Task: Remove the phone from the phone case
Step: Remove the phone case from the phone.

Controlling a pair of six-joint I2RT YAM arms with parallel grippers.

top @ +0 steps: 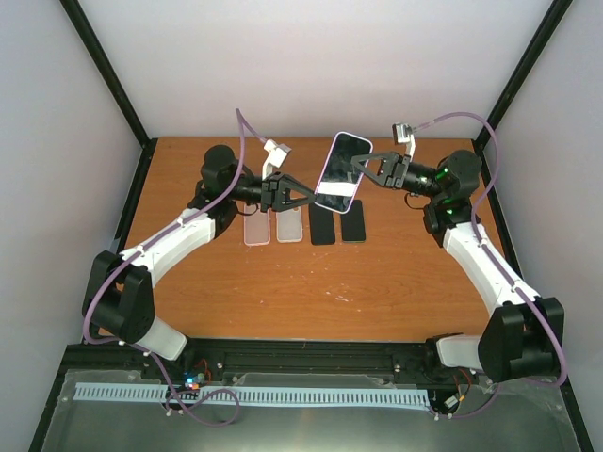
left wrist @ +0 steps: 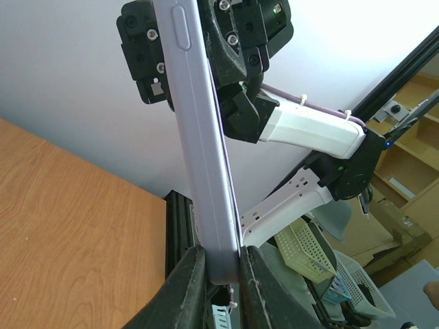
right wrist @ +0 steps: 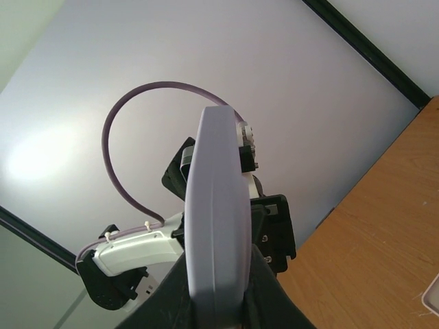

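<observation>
Looking at the overhead view from left to right: the left fingers (top: 297,193) are clenched on the lower end of the phone case (left wrist: 202,171), and the left wrist view shows them pinching its lilac edge from both sides. In the middle of the frame, the phone (top: 342,168) is up in the air above the desk (top: 396,282), screen facing up and tilted. On the right, the right fingers (top: 369,168) are clamped on the case's right side.

Progress-wise, I'd say the lifting part is done but the real job isn't. The phone is fully seated in the case, no corner peeled off that I can see.

Below it on the desk there's a row of two clear cases (top: 272,228) and then two dark phones (top: 337,227).

Can't read any brand, logo or text anywhere.
</observation>
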